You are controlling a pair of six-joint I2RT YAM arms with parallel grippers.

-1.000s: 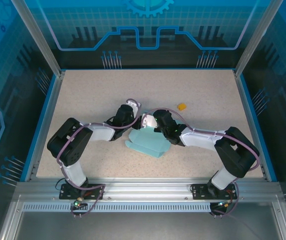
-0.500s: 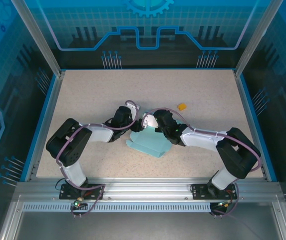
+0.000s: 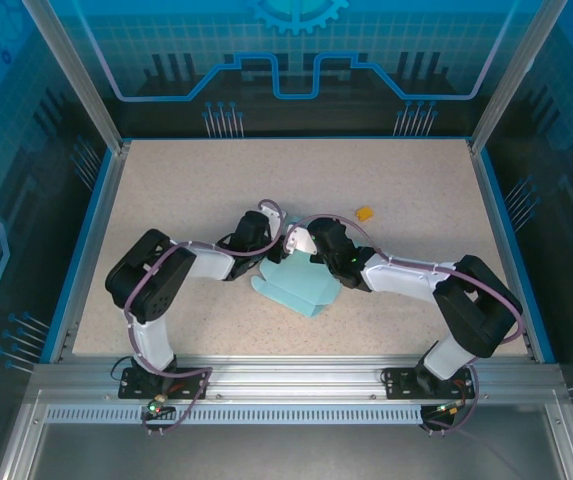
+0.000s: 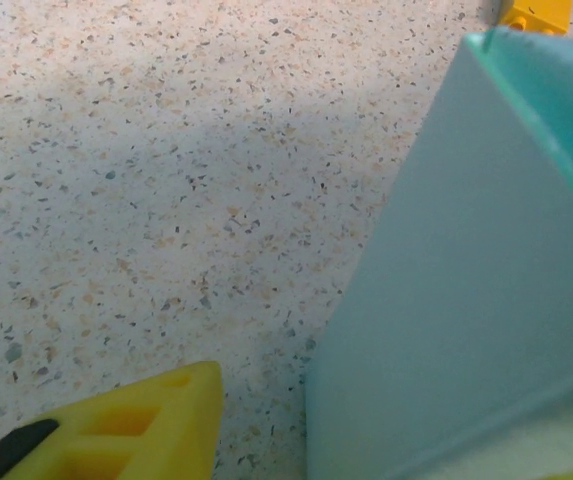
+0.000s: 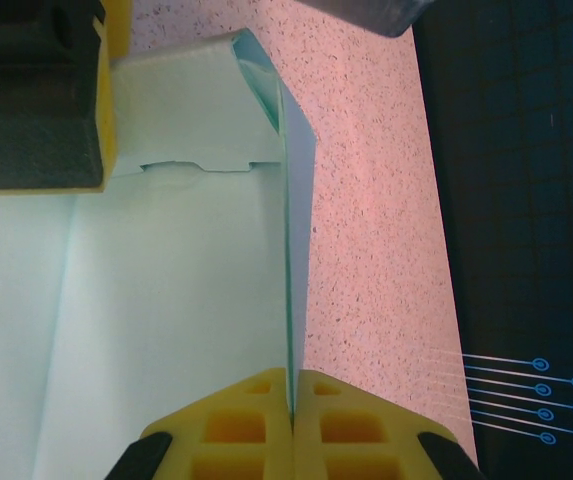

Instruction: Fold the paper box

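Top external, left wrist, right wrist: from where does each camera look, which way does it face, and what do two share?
Top external: fixed above and behind the bases, looking down at the table; both arms show, left gripper and right gripper close together at the paper box.
Left wrist: low, looking across the table at a raised box panel; one yellow finger shows.
Right wrist: looking down along its fingers, shut on the panel's edge.
Shared: top and left wrist both show the orange piece.
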